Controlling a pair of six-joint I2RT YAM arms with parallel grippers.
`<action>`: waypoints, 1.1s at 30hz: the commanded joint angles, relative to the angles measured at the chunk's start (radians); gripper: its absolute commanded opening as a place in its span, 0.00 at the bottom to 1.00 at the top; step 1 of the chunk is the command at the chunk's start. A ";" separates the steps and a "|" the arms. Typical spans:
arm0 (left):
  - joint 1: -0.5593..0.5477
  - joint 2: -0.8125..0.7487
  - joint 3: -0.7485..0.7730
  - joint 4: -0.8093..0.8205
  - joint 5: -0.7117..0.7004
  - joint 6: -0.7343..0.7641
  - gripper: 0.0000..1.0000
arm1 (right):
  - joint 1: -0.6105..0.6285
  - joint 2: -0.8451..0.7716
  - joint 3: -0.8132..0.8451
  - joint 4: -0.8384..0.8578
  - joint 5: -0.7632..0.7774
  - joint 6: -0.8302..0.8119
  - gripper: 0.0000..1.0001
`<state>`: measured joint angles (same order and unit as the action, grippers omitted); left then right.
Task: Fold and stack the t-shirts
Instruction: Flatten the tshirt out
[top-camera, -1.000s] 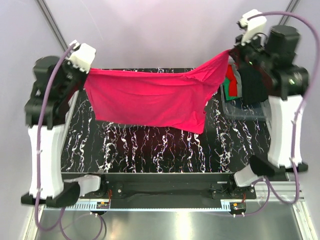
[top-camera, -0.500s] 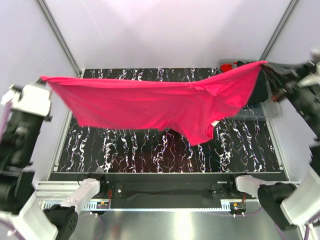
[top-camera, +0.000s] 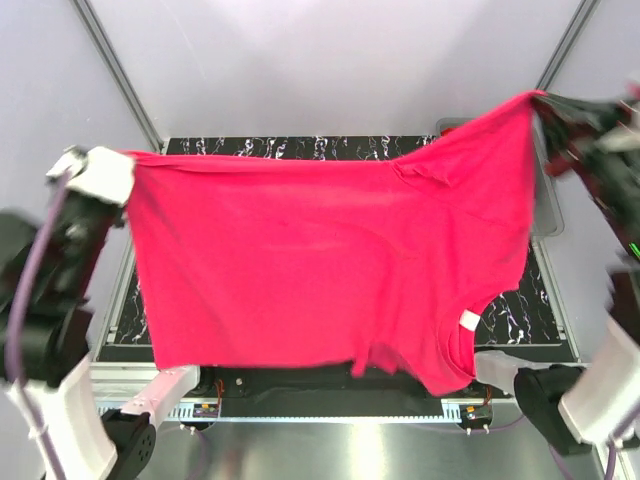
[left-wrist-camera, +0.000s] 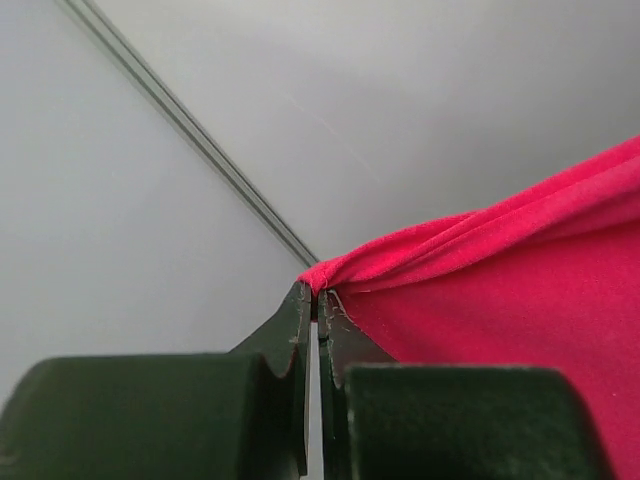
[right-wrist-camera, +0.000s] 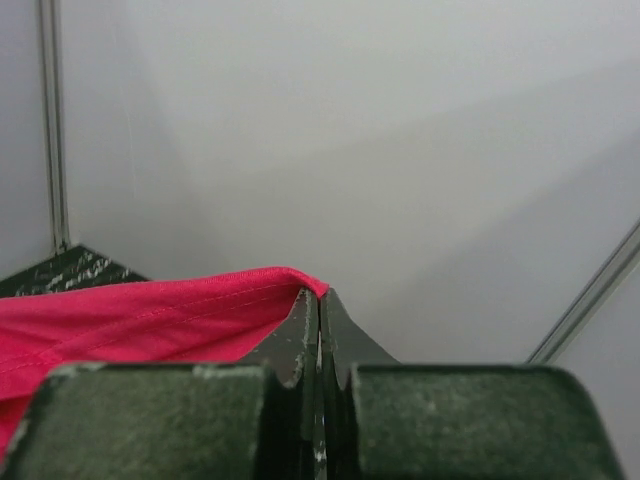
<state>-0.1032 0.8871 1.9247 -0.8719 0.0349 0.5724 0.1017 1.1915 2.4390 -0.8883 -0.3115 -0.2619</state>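
Currently: spreading step in hand, fold not begun. Shirt hung stretched in air between arms, above counter, label hanging low. Left pincer pressed together on one top corner; right pincer likewise pinching opposite corner. Next move, judged: lower cloth flat onto counter, tension even, no bunching.

I've got the t-shirt hanging taut between left gripper and right gripper, curtaining most of the table | free room above its top edge, over the far strip | bin blocks the right edge
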 joint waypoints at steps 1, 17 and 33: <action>0.000 0.072 -0.133 0.014 -0.067 0.029 0.00 | -0.008 0.120 -0.179 0.107 0.034 -0.045 0.00; 0.037 0.692 -0.425 0.243 -0.076 0.105 0.00 | -0.008 0.721 -0.445 0.370 0.014 -0.191 0.00; 0.056 1.346 0.121 0.251 -0.207 0.173 0.00 | 0.004 1.453 0.302 0.314 0.078 -0.165 0.00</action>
<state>-0.0566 2.2036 1.9553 -0.6685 -0.1143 0.7212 0.1001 2.6312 2.6411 -0.6163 -0.2592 -0.4294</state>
